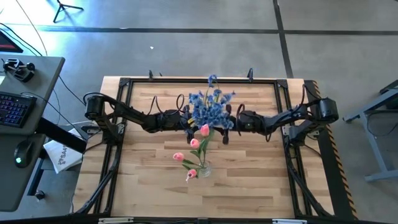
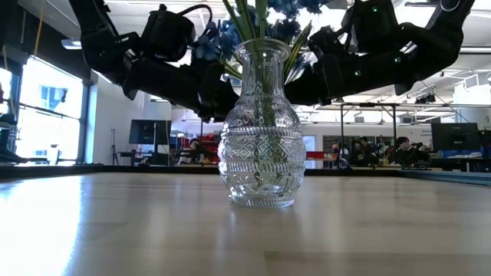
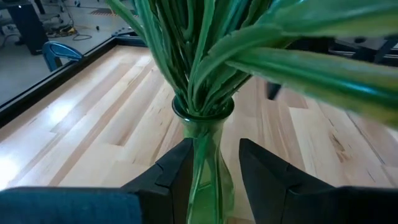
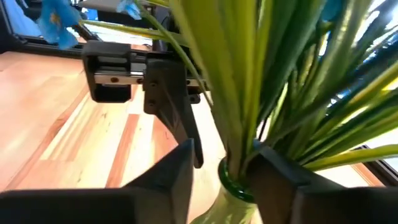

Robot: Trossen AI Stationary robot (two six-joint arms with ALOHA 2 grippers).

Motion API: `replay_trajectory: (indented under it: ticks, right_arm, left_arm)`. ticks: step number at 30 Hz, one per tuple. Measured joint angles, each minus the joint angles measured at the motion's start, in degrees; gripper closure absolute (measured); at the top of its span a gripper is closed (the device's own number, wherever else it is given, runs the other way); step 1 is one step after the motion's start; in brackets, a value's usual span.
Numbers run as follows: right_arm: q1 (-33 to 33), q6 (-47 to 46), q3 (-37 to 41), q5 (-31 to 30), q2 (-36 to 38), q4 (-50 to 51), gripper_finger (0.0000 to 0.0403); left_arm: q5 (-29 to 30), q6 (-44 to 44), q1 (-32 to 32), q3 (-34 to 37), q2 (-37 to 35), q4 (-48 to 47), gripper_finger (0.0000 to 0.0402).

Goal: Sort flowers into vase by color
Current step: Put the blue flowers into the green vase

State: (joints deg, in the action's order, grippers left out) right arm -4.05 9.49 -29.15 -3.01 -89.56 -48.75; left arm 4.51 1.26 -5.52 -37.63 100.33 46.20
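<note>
Jaws of both grippers flank vase [image 2: 258, 126] neck.

A grey concrete floor [image 1: 186, 43] surrounds the light wooden table [image 1: 149, 180]. At the frame's left stands a dark desk [image 1: 37, 68] with a keyboard [image 1: 13, 109]. Bright windows [image 2: 46, 107] light the workshop, where monitors [image 2: 453, 136] stand at right.

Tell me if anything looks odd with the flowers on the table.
No: pink tulips and blue sprays stand in separate vases, sorted by colour. The tulips lean out low to one side. Left pincer and right pincer flank the green vase's neck.
</note>
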Motion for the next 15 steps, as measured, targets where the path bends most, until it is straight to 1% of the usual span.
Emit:
replay_trajectory:
  ticks: [5,8,11,15]
  right_arm:
    - [0.33,0.01,0.00,-0.02,0.29,0.32,0.0203]
    - [0.67,-0.48,0.00,-0.02,2.27,2.85,0.0173]
    - [1.01,-0.62,0.02,-0.07,5.68,6.39,0.0156]
    - [1.11,-0.64,0.00,-0.86,9.88,12.25,0.0151]
  left_arm:
    - [-0.01,-0.91,0.15,0.02,-0.07,-0.70,0.0282]
    - [-0.02,-0.90,0.41,0.02,-0.09,-2.07,0.0282]
    - [-0.01,-0.92,0.70,0.02,-0.25,-3.51,0.0282]
    - [0.04,-0.96,0.70,0.04,-0.31,-3.76,0.0282]
